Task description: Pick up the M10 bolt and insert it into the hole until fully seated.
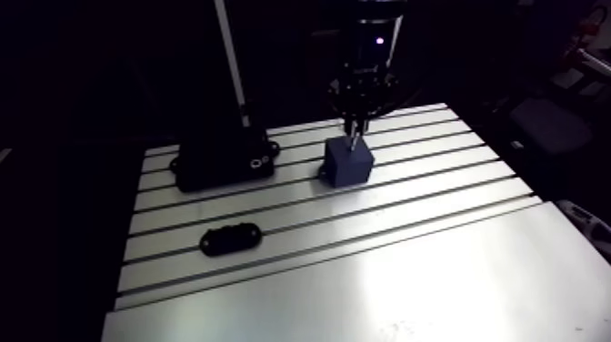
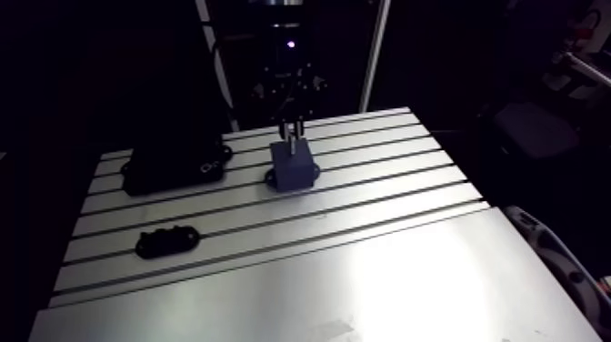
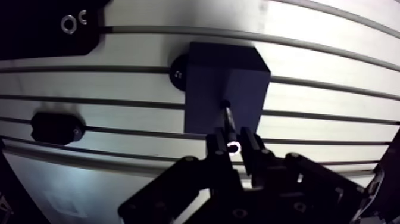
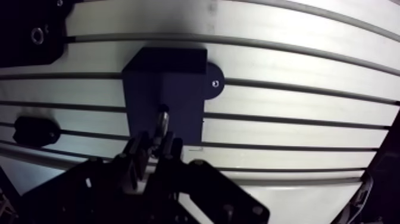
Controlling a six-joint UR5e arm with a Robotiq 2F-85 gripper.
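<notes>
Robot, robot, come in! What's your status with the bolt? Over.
Hand shut on bolt. Bolt tip on top of blue block, shank showing, not seated. Nothing seen in the way. Over.

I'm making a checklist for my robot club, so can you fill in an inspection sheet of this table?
Surface: slotted aluminium table, brightly lit.
Job's things: bolt upright, tip at the top of the dark block; hole visible as a dark spot at the tip.
Clutter: large black plate; small black oval piece.
Grippers: hand shut on the bolt, above the block.
Cables: nothing seen.
Surroundings: poles behind the table, chair off to the right.
</notes>
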